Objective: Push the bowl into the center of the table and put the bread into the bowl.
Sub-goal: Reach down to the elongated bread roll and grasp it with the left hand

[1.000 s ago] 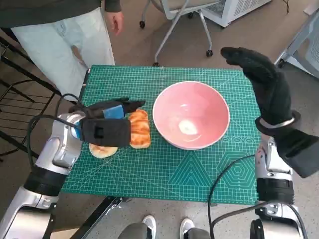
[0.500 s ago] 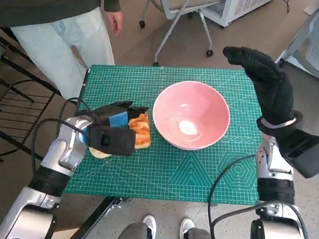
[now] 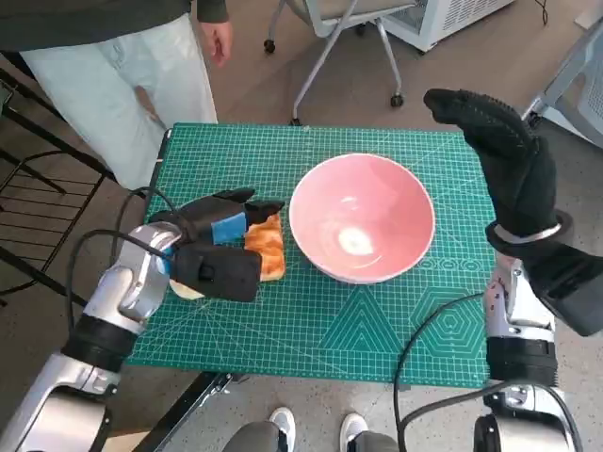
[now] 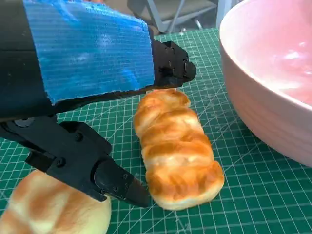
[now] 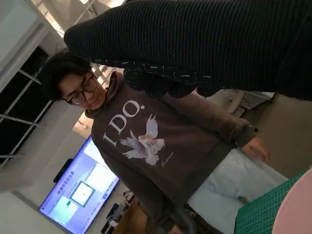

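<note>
Bread loaf [image 4: 178,148] at centre-left lies between the left hand's [image 3: 221,226] spread fingers, ungripped; closing off-centre could nudge it. Right hand [image 3: 499,155] hovers wide, empty.

Even, bright overhead light fell on the tabletop [image 3: 377,330]; a soft glare patch sat inside the pink bowl [image 3: 362,217]. Shadows were faint. The head view bent at its edges. The left wrist view blurred the near round bread [image 4: 53,207]; the right wrist view was dim, backlit
</note>
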`<action>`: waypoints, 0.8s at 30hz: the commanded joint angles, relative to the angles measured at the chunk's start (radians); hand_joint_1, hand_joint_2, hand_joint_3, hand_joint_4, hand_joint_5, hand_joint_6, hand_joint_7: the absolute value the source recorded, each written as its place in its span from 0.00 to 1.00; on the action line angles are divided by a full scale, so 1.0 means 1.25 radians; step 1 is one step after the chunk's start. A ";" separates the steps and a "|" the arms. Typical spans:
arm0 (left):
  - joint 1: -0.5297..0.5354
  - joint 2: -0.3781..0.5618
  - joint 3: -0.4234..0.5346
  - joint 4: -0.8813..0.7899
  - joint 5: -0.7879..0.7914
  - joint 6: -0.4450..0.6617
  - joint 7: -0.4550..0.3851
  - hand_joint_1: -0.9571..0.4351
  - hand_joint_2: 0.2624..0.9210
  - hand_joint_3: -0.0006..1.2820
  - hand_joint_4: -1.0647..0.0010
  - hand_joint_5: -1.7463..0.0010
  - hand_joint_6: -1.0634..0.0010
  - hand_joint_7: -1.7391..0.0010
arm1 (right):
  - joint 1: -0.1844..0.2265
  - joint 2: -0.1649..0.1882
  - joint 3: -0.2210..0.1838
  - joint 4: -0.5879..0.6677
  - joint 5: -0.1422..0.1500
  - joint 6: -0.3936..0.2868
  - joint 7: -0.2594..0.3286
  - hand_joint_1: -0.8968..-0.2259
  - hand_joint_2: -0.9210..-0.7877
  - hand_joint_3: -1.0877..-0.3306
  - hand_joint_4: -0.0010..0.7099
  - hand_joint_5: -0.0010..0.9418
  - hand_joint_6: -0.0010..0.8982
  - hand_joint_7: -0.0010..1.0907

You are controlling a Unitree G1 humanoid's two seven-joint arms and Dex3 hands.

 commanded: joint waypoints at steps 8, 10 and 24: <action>-0.009 -0.038 -0.028 0.071 0.038 -0.009 0.069 0.46 0.72 0.01 0.87 0.99 0.77 0.99 | 0.007 0.002 -0.003 0.009 0.005 0.015 0.013 0.30 0.00 0.47 0.20 0.00 0.17 0.15; -0.012 -0.045 -0.033 0.087 0.042 -0.013 0.080 0.45 0.73 0.01 0.86 0.99 0.77 0.99 | 0.008 0.001 -0.003 0.007 0.005 0.016 0.013 0.30 0.00 0.47 0.20 0.00 0.16 0.16; -0.034 -0.067 -0.059 0.176 0.049 -0.043 0.120 0.54 0.74 0.00 0.77 0.99 0.64 0.98 | 0.009 -0.006 -0.005 0.000 0.002 0.015 0.019 0.30 0.00 0.47 0.20 0.00 0.02 0.39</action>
